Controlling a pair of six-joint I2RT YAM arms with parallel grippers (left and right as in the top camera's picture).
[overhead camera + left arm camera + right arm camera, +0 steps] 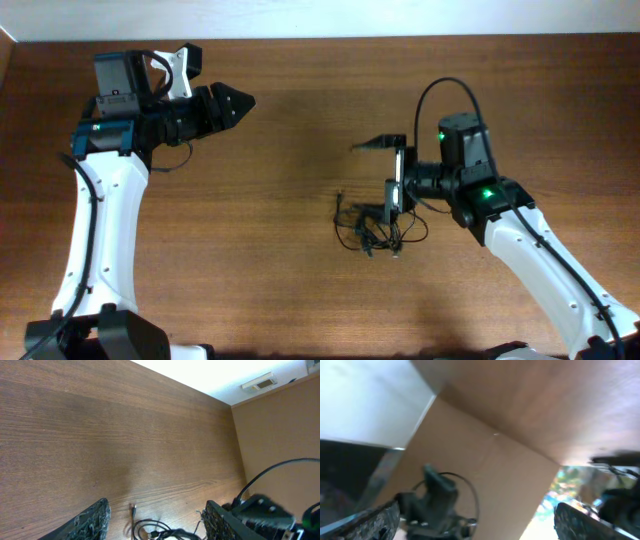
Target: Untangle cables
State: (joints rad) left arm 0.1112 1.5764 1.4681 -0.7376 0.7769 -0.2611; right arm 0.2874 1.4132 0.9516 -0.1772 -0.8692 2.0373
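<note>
Closest in, my left gripper (155, 505) frames the bottom of its wrist view, jaws moderately apart, nothing between them. Overhead, right of centre, my right gripper (365, 180) gapes wide and empty. Just below its lower finger, the cables (368, 240) lie tangled on the wooden table (250, 250); whether touching, I cannot tell.
</note>
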